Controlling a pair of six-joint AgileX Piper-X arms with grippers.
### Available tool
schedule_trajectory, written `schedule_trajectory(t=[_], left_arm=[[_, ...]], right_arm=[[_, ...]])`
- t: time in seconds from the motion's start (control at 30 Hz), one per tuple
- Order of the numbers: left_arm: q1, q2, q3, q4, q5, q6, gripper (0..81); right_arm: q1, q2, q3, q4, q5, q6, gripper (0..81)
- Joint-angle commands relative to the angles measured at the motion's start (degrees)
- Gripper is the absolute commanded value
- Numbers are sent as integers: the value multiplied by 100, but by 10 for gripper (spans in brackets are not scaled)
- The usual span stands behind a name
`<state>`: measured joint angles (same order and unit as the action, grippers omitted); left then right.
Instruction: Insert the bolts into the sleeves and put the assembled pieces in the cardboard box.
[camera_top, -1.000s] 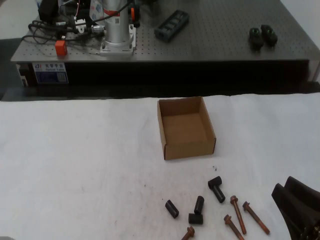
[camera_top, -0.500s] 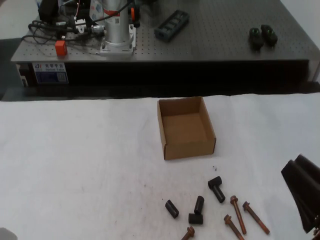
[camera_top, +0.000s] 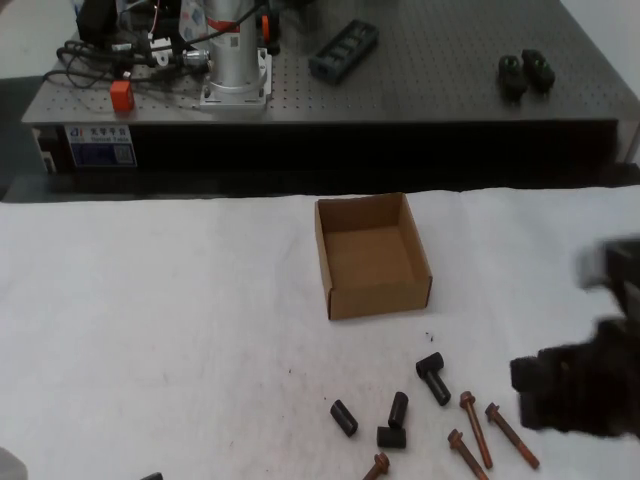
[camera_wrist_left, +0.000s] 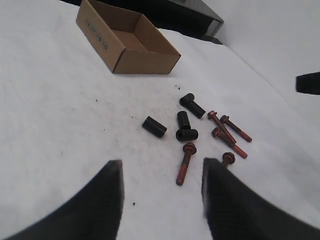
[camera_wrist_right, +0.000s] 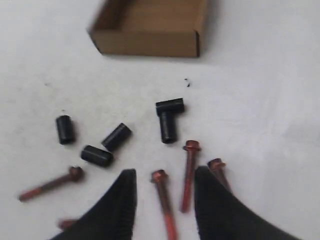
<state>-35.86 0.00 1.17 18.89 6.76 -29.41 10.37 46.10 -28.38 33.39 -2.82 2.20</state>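
Observation:
Several black sleeves (camera_top: 433, 378) and copper-coloured bolts (camera_top: 475, 428) lie loose on the white cloth, in front of the open cardboard box (camera_top: 372, 255). The box holds nothing. My right gripper (camera_wrist_right: 165, 174) is open and hovers low over the bolts. One bolt (camera_wrist_right: 164, 200) lies between its fingers (camera_wrist_right: 117, 210), and a second bolt (camera_wrist_right: 189, 172) lies next to it. In the high view the right arm (camera_top: 585, 390) is a dark blur just right of the bolts. My left gripper (camera_wrist_left: 162, 164) is open and holds nothing, with a bolt (camera_wrist_left: 185, 162) and the sleeves (camera_wrist_left: 154, 126) ahead of it.
A black perforated bench (camera_top: 420, 70) stands behind the cloth. On it are a metal post (camera_top: 235, 60), cables, an orange block (camera_top: 121, 95) and a dark tray (camera_top: 343, 48). White cloth (camera_top: 150, 320) stretches left of the parts.
The right arm has swung from the lower right corner up and left, toward the bolts. A dark tip of the left gripper now shows at the bottom edge. The parts have not moved.

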Motion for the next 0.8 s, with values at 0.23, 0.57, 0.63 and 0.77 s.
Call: schedule_trajectory(t=[0.23,0.57,0.63,0.77], left_arm=[[13,0,-117,-101,260,-54,338],[13,0,-117,-132,408,-54,338],[13,0,-117,-192,397,-54,338],[13,0,-117,-274,397,-54,338]], right_arm=[[-37,3942,-2405,1574,1145,-1514,281],[-89,4585,-2460,1703,1086,-1771,281],[-127,4596,-2450,1688,983,-1771,281],[-226,4596,-2335,1563,839,-1816,281]])
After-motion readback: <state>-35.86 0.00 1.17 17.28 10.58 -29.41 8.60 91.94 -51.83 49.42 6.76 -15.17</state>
